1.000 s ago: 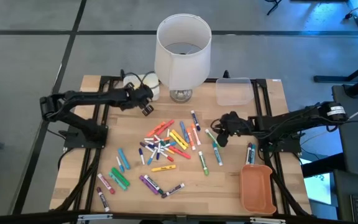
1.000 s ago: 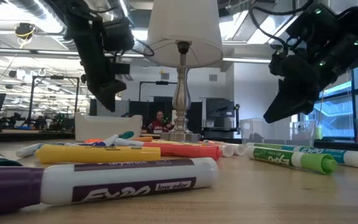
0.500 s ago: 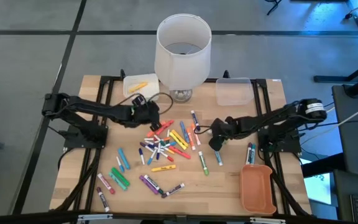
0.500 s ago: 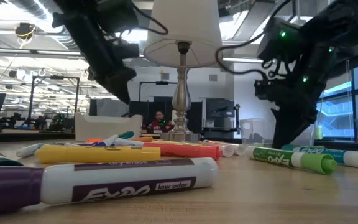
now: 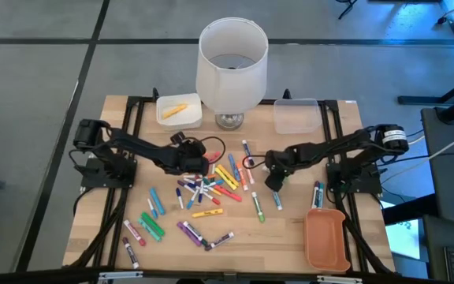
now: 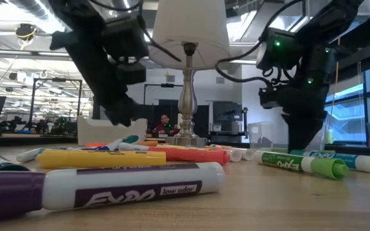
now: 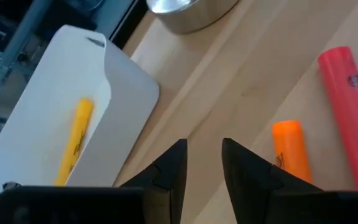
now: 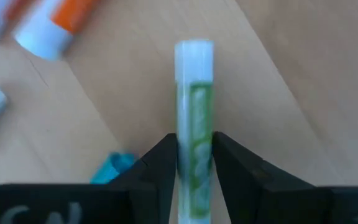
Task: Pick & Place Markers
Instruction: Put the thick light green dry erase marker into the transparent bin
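Surface: wooden table (image 5: 290, 237) with a white-shaded lamp (image 5: 232, 63) at the back edge.
Markers (image 5: 207, 189): I see them scattered mid-table; one yellow highlighter (image 7: 74, 142) lies in the white tray (image 5: 178, 110).
Left arm: stretched low across the table, left gripper (image 7: 202, 163) over bare wood at the pile's edge, beside an orange marker (image 7: 293, 152); fingers slightly apart, holding nothing.
Right arm: reaching in, wrist bent down; right gripper (image 8: 194, 163) has a green-and-white marker (image 8: 194, 124) between its fingers, both pressed against it on the table.
Orange bin (image 5: 326, 239): near the right front corner.
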